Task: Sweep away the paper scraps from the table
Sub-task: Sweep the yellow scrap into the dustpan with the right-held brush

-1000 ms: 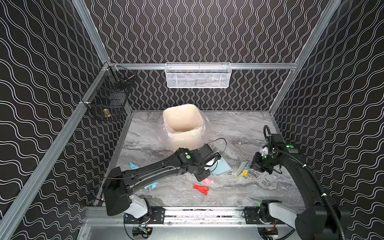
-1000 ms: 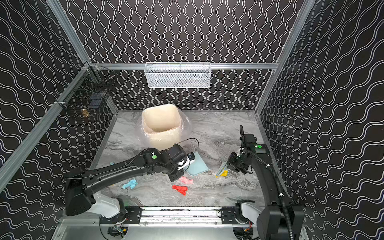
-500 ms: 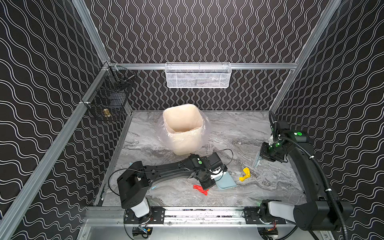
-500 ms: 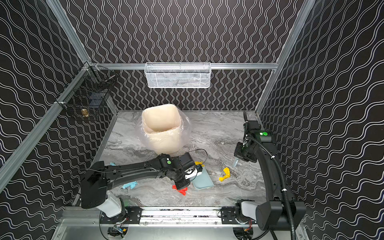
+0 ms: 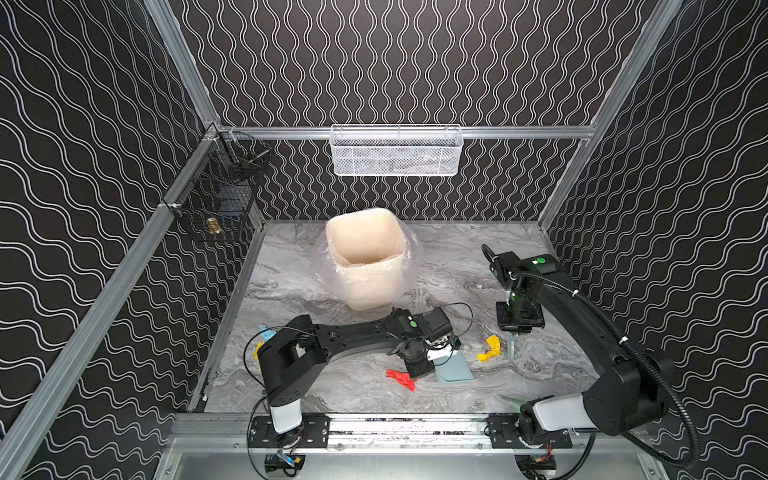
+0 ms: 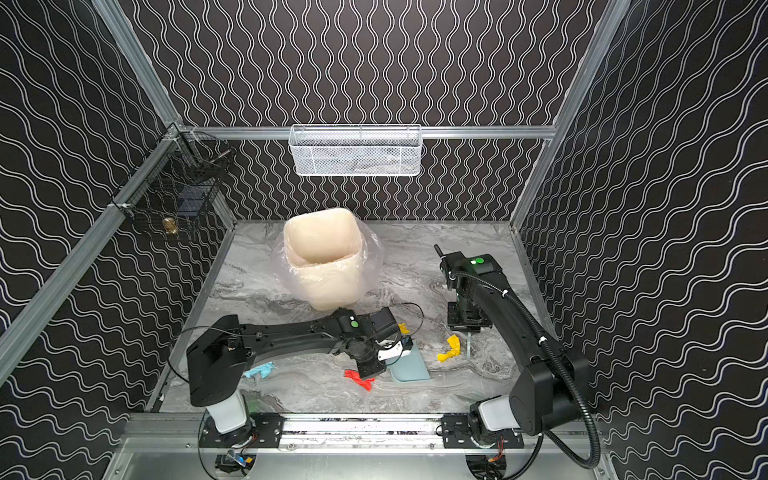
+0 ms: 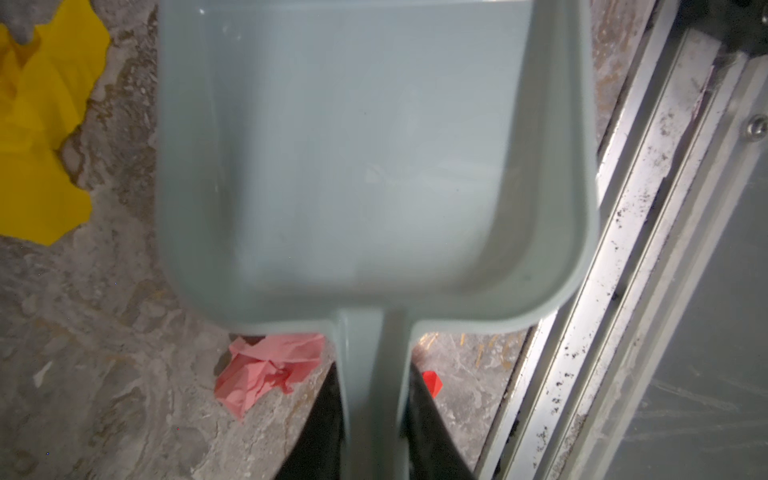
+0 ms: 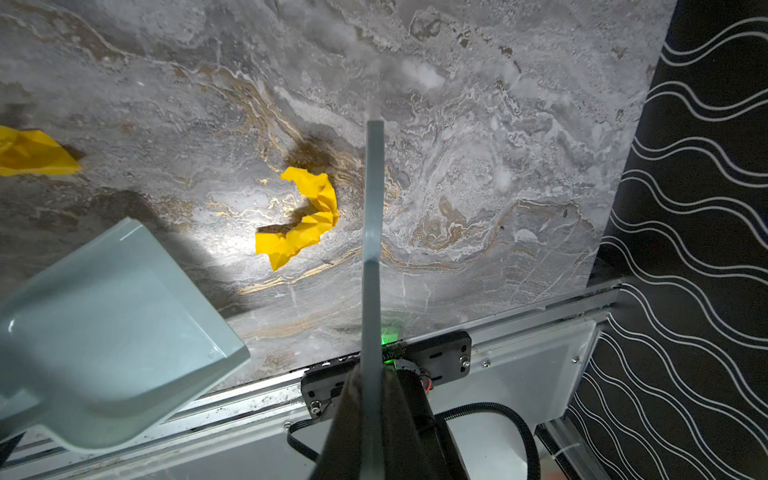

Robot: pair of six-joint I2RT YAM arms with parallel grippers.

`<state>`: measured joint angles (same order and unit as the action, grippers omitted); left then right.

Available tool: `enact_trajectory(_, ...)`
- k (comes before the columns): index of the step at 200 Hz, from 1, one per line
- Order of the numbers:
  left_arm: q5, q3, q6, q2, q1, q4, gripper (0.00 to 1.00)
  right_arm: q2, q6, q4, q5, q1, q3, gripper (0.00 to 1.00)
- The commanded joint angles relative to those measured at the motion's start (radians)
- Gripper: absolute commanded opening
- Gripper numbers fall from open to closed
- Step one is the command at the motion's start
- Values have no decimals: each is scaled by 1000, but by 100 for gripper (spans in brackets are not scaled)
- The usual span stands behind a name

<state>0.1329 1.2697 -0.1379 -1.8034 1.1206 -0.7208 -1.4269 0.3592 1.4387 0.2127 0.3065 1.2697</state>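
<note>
- left pincer (image 7: pixel 374 440): narrow, both fingers (image 7: pixel 320 436) clamped on the handle of the pale blue dustpan (image 7: pixel 374 158). The pan mouth points away from the wrist, toward the right arm's side of the bench (image 5: pixel 457 257). Cannot tell whether the pan's lip touches the bench.
- right pincer (image 8: pixel 370 419): closed tight on the hand brush (image 8: pixel 372 232), which shows edge-on in the right wrist view as a thin pale bar with its far end blurred. In both top views the brush hangs down from the pincer with its tip near the bench.

The paper scraps, all on the bench, placed against the dustpan:
- yellow scrap (image 8: pixel 307 216): between the dustpan mouth and the brush, just beside the brush. A narrow gap shows in the right wrist view. It lies apart from the left pincer.
- pink scrap (image 7: pixel 266 370): at the pan's rear edge, partly under it, just beside the handle and the left pincer's finger. The arm hides it in both top views.
- red scrap (image 5: pixel 399 378): behind the pan's rear, on the other side of the handle, up against the left pincer. Cannot tell if they touch.
- second yellow scrap (image 6: pixel 403 328): near the pan's handle end, on the side facing the lined waste bin (image 6: pixel 324 257), next to the left wrist.
- light blue scrap (image 6: pixel 259 370): well apart from the dustpan, by the left arm's base link.
</note>
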Motion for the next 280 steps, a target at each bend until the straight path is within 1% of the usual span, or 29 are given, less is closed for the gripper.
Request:
enact_trajectory(1, -16, 16, -39, -26, 1, 15, 8, -5, 22, 28, 21, 17, -9, 0)
enact_trajectory(80, -81, 69, -63, -101, 1, 14, 7, -47, 23, 27, 21, 80, 23, 0)
enact_trajectory(138, -84, 99, -55, -132, 1, 16, 7, -53, -2, -5, -54, 125, 44, 0)
enact_trajectory(143, -83, 99, -52, -134, 1, 17, 7, -52, 0, -4, -60, 156, 47, 0)
enact_trajectory(205, -79, 99, -29, -141, 0, 40, 7, -34, 33, -56, -170, 273, 46, 0)
enact_trajectory(247, -79, 87, -5, -131, -1, 59, 7, -12, 64, -75, -227, 310, 55, 0)
enact_trajectory(266, -84, 76, 6, -119, -1, 71, 7, 5, 78, -66, -226, 310, 44, 0)
enact_trajectory(280, -81, 62, 16, -102, -1, 90, 7, 21, 101, -43, -187, 307, 38, 0)
